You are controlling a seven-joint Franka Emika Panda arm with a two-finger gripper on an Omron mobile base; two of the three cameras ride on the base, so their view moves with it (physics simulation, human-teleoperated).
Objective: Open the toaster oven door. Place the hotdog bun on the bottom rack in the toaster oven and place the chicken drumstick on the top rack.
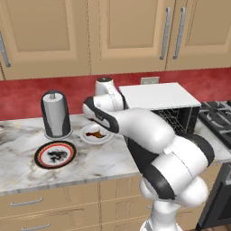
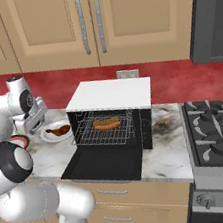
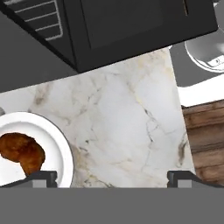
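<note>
Marble counter [image 3: 127, 113], red backsplash [image 2: 175, 81], tan cabinets [image 1: 126, 31]. Right base view: toaster oven door [image 2: 105, 165] down, hotdog bun [image 2: 107, 124] on rack. Hand view: gripper [image 3: 112, 177] jaws spread, empty, chicken drumstick [image 3: 22, 152] on white plate [image 3: 61, 151].

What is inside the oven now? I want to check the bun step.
The door lies open. The bun rests on a wire rack inside the oven. The rack and the bun are clear to see in the right base view.
</note>
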